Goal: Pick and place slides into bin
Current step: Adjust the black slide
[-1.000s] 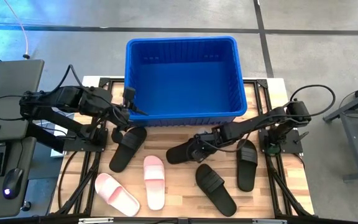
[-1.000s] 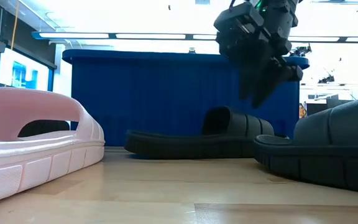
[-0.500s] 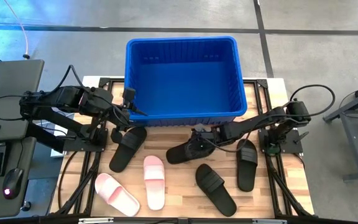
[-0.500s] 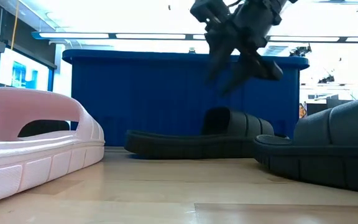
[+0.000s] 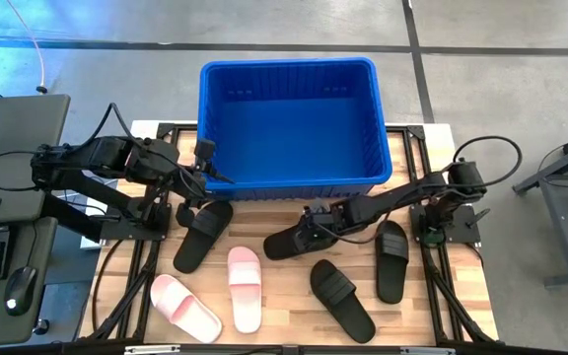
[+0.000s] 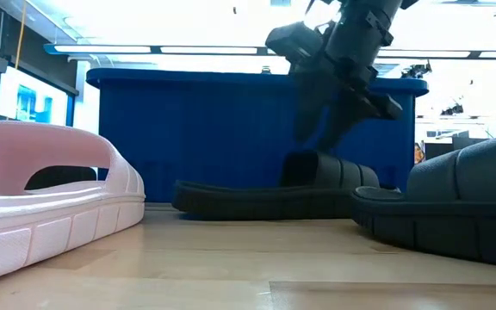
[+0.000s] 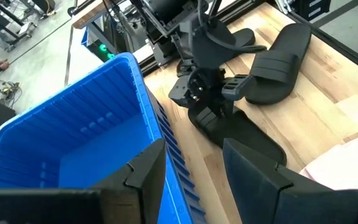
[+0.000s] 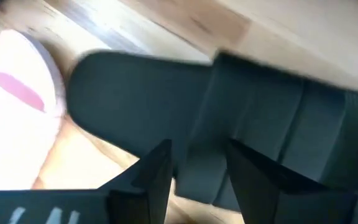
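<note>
right gripper (image 5: 314,219) spread open above a matte black slide (image 5: 289,239) on the wood-plank table (image 5: 284,306), beside the ribbed blue bin (image 5: 286,183)

blurred black slide (image 8: 241,124) fills right wrist view (pink slide (image 8: 17,99) cut by edge).

Right end effector (image 5: 313,219): shifted from above the toe end of the centre black slide (image 5: 289,239) toward the bin (image 5: 288,177) side, now over the slide's strap. In the low view it has moved slightly left, staying just above the strap (image 6: 317,165). Orientation changed slightly: fingers (image 6: 308,120) turned a little but still point roughly down at the strap, spread apart.

Right arm: elbow joint (image 5: 464,175) moved slightly toward the bin end of the counter.
</note>
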`<move>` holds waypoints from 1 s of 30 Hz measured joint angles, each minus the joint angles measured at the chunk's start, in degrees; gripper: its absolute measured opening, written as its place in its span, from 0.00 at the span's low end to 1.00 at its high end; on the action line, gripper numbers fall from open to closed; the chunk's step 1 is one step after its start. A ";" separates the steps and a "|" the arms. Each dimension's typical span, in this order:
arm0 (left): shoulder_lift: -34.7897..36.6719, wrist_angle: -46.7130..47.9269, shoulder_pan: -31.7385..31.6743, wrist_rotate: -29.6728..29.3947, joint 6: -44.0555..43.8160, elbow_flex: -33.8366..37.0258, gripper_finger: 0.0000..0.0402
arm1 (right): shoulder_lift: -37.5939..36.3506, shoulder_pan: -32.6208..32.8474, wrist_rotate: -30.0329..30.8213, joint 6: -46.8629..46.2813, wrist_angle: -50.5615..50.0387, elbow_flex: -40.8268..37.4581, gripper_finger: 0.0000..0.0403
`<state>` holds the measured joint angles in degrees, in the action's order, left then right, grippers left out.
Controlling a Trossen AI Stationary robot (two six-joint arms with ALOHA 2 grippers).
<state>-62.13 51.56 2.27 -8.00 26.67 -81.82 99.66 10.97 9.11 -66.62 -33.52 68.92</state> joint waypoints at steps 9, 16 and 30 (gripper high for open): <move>0.00 -0.91 -0.01 -0.37 -0.13 0.00 0.37 | 0.81 -0.08 -0.59 7.65 -0.06 0.69 0.36; 0.00 -0.91 0.02 -0.38 -0.33 0.00 0.37 | 3.76 -0.09 -1.12 5.26 -0.22 0.90 0.36; 0.00 -0.85 0.00 -0.38 -1.51 0.00 0.37 | 4.13 -0.64 -2.76 -0.16 -7.49 1.88 0.36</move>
<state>-62.13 50.71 2.27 -8.38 25.16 -81.82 103.79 10.33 6.35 -66.79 -41.01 70.80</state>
